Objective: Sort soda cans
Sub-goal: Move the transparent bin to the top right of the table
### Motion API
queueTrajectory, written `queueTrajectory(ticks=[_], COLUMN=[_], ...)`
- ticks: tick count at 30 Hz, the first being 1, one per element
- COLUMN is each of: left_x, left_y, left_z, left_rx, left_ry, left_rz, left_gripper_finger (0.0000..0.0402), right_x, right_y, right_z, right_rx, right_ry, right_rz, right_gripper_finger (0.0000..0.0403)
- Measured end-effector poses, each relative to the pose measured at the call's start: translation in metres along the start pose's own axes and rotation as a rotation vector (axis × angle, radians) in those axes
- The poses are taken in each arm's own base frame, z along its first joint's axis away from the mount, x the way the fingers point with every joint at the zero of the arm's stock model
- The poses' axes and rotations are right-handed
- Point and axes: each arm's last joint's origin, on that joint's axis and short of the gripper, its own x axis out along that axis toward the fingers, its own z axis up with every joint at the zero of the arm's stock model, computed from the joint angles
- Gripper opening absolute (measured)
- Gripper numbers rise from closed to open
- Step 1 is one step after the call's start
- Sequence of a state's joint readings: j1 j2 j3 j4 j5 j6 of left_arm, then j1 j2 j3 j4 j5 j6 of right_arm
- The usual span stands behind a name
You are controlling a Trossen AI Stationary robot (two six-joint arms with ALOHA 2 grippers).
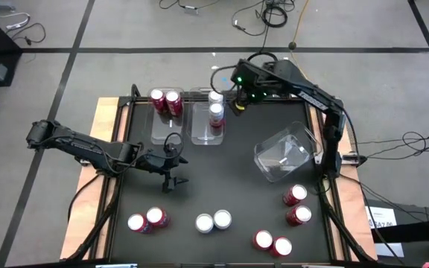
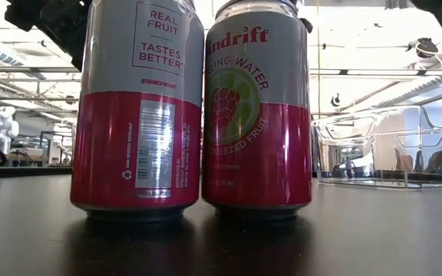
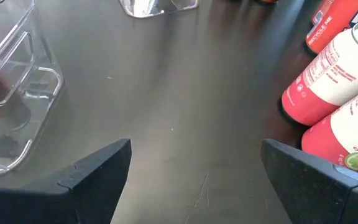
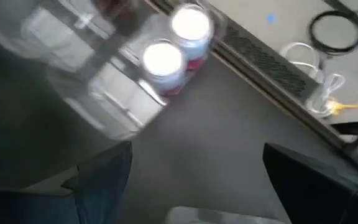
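Observation:
Several soda cans with silver tops stand on the black table. Two red cans (image 1: 165, 100) stand in the far left clear bin, and two cans (image 1: 215, 106) in the bin beside it. The other cans stand in pairs near the front edge: (image 1: 146, 219), (image 1: 213, 221), (image 1: 272, 243), (image 1: 297, 205). My left gripper (image 1: 171, 179) is open above bare table at centre-left, and two cans (image 3: 331, 102) stand beside it. My right gripper (image 1: 237, 104) hangs open just right of the second bin, whose two cans (image 4: 176, 46) show in its wrist view.
A third clear bin (image 1: 283, 155) lies tilted and without cans at the table's right middle. In the low view two cans (image 2: 194, 107) stand close in front of the camera, with a clear bin (image 2: 390, 149) behind them on the right. Bare table lies in the middle.

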State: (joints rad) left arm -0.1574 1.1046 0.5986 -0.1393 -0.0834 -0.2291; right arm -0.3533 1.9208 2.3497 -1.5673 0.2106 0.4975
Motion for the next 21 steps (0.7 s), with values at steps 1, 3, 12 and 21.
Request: queueTrajectory(ticks=[1,3,12,21], left_x=[0.0,0.0,0.0,0.0], left_y=[0.0,0.0,0.0,0.0], left_z=[0.0,0.0,0.0,0.0], left_rx=[0.0,0.0,0.001,0.001], left_ry=[0.0,0.0,0.004,0.004], left_rz=[0.0,0.0,0.001,0.001], left_gripper_finger=[0.0367,0.0367,0.0367,0.0367], right_x=[-0.006,-0.015,-0.02,0.013], right_y=[0.003,0.011,0.034,0.001], right_z=[-0.005,-0.016,-0.093,-0.175], right_rx=[0.005,0.021,0.238,0.609], right_ry=[0.0,0.014,0.084,0.122], right_rz=[0.019,0.055,-0.049,-0.118], right_gripper_finger=[0.0355,0.0355,0.0354,0.0354])
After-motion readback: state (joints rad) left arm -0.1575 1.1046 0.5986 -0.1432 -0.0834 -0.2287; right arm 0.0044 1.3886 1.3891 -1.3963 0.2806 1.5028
